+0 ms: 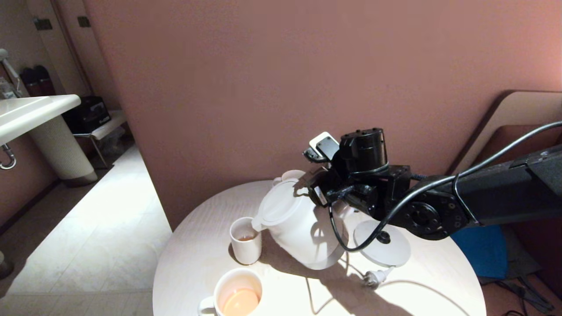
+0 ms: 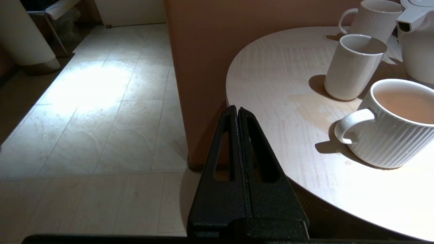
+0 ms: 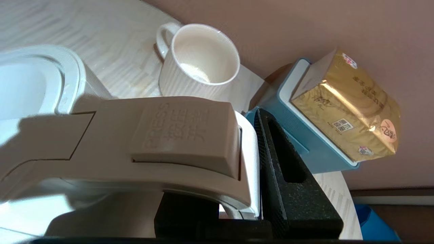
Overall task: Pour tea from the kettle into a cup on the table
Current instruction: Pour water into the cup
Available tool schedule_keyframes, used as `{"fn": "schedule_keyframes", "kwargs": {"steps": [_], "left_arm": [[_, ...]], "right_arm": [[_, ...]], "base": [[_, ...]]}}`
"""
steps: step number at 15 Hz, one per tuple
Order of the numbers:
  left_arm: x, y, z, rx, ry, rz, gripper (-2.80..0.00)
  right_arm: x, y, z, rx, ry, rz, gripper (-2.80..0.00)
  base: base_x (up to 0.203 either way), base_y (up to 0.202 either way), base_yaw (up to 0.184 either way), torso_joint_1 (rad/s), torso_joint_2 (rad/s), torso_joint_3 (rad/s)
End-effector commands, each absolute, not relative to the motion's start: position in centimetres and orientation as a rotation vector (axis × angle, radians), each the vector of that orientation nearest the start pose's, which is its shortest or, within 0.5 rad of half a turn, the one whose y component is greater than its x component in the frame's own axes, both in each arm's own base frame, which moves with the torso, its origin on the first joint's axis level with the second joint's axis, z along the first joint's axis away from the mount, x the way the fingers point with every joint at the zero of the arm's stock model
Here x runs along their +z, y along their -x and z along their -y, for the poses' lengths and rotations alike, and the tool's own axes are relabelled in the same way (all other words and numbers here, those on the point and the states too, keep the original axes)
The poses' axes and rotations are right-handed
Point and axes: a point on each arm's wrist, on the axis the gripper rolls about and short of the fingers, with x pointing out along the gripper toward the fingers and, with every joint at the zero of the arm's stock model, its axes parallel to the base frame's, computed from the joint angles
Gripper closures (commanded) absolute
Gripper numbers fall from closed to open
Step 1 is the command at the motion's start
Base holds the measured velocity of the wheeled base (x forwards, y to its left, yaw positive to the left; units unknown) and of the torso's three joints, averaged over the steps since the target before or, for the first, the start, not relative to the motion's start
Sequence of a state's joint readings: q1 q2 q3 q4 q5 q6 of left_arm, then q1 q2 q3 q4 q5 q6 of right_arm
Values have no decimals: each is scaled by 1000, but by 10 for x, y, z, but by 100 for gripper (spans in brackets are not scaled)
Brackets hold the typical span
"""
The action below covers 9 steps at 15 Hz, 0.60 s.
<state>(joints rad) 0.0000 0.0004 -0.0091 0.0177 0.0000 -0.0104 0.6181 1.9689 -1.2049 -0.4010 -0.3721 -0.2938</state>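
The white kettle (image 1: 298, 224) hangs tilted over the round table (image 1: 430, 289), its spout at the rim of a straight white cup (image 1: 246, 243). A little orange-brown tea (image 1: 246, 238) lies in that cup; no stream shows. My right gripper (image 1: 322, 188) is shut on the kettle's handle (image 3: 162, 142), one black finger (image 3: 281, 162) pressed on its side and the other hidden beneath. My left gripper (image 2: 237, 110) is shut on nothing, parked low beside the table edge (image 2: 237, 101), apart from the cup (image 2: 354, 66) and kettle (image 2: 418, 44).
A ribbed mug (image 1: 239, 294) full of tea stands at the front edge, and an empty ribbed mug (image 3: 200, 61) behind the kettle. The kettle's base (image 1: 382, 243) and plug (image 1: 375, 276) lie to the right. A gold tea packet (image 3: 349, 105) sits in a blue box (image 3: 305, 142).
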Motion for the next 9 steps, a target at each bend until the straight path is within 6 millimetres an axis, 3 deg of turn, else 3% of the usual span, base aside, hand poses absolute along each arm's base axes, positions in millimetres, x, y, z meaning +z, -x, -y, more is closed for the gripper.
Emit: {"fn": "schedule_keyframes", "kwargs": {"steps": [1, 9], "left_arm": [[76, 23, 0, 0, 11, -11, 0], [76, 23, 0, 0, 11, -11, 0]], "right_arm": [[177, -323, -219, 289, 470, -284, 0], [183, -333, -227, 293, 520, -253, 0]], "base": [[0, 0, 0, 0, 0, 0], [0, 0, 0, 0, 0, 0]]}}
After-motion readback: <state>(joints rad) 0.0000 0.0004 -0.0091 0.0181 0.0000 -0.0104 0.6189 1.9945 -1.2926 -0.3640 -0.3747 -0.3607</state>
